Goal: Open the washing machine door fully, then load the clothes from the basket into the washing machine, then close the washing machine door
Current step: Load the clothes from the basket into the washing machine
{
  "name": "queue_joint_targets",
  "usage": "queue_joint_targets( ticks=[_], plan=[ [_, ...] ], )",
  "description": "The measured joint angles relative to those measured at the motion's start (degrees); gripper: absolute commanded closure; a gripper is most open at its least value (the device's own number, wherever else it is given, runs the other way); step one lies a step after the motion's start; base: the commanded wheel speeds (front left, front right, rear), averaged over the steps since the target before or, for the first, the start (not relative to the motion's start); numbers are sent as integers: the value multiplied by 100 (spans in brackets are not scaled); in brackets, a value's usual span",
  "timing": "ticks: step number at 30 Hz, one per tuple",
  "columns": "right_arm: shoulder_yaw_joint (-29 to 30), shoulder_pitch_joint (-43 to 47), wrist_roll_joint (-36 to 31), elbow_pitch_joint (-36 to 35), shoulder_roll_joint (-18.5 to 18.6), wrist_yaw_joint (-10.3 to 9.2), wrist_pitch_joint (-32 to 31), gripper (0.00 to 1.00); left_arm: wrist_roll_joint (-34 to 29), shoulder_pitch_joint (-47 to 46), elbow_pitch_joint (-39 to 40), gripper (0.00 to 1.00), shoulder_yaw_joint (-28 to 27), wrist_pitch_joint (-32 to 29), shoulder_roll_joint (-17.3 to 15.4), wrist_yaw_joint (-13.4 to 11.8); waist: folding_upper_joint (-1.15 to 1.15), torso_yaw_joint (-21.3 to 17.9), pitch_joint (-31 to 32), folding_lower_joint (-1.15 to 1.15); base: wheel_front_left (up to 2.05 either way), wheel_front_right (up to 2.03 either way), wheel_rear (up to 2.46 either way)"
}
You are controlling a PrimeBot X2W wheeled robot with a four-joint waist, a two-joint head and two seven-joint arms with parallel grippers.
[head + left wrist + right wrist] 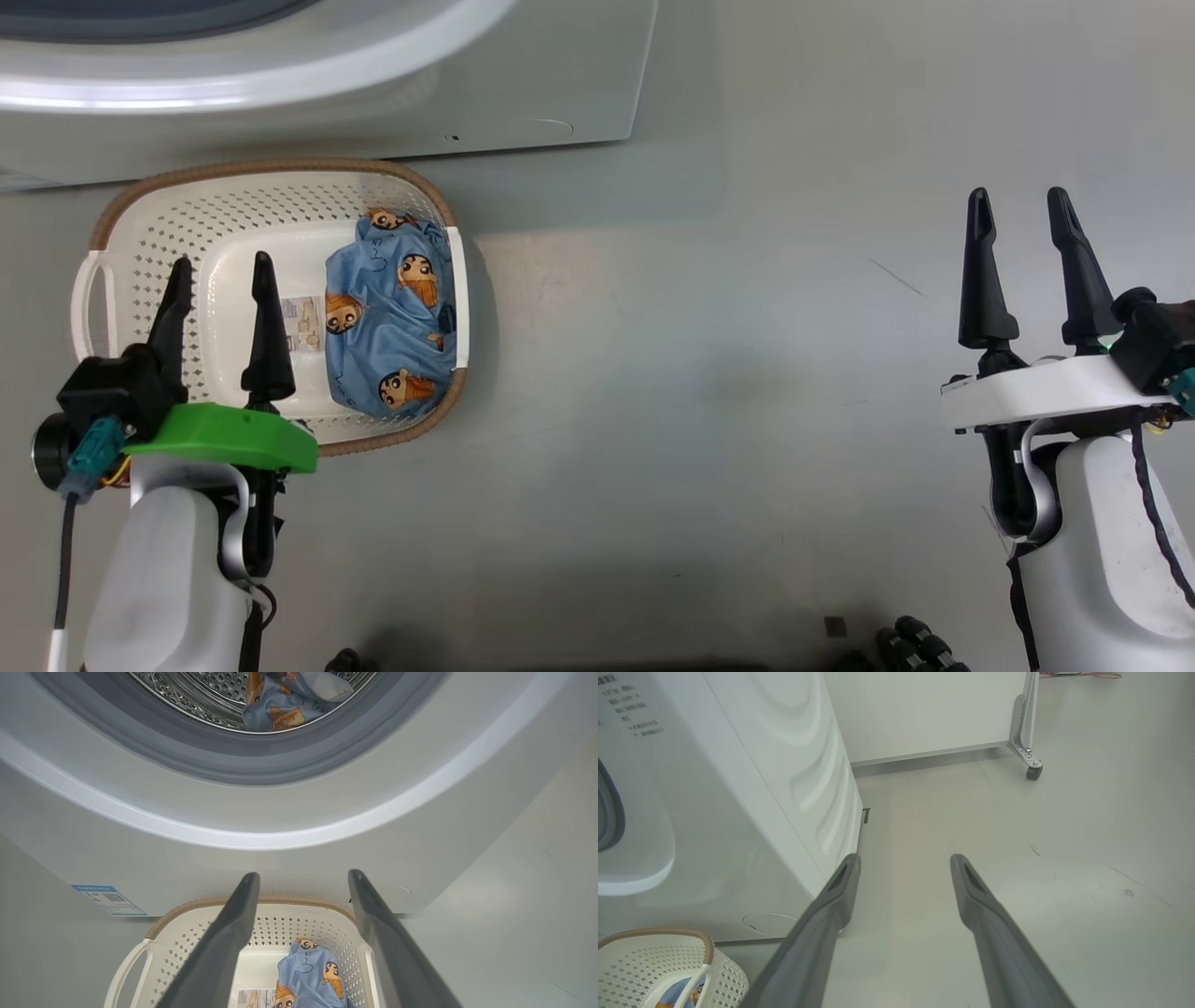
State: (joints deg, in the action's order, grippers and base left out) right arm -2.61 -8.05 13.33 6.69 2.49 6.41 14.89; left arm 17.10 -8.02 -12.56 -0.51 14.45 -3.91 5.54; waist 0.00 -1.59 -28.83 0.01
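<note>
**One washing machine** (373,103) stands on the floor (700,373), with one basket (243,210) just in front of it. The clothes (392,317) are in two lots. One blue printed garment lies at the right end of the basket, and a second lot (285,700) lies inside the drum (196,695), whose mouth is uncovered. There are two grippers — the left gripper (222,263) hovers over the basket, the right gripper (1018,196) over bare floor well to the right. Each has its two fingers spread wide and holds nothing.
</note>
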Motion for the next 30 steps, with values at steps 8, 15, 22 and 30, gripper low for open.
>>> queue_joint_targets(
  ticks=[8,15,22,30],
  plan=[
    [0,-199,-35,-79,2,0,1,0,19,-432,-348,0,38,0,46,47,0,4,-581,0,0,0,0],
    [-31,-359,-38,-146,3,0,1,0,85,-868,-744,0,48,-1,35,55,0,-24,-1040,0,0,0,0],
    [-76,-467,-40,-171,7,0,1,0,174,-1401,-1085,0,64,-78,-99,100,0,-76,-1469,0,0,0,0],
    [-180,-675,-40,-233,9,1,1,0,308,-2021,-1566,0,29,-346,-298,105,0,-148,-1919,0,0,0,0]
  ],
)
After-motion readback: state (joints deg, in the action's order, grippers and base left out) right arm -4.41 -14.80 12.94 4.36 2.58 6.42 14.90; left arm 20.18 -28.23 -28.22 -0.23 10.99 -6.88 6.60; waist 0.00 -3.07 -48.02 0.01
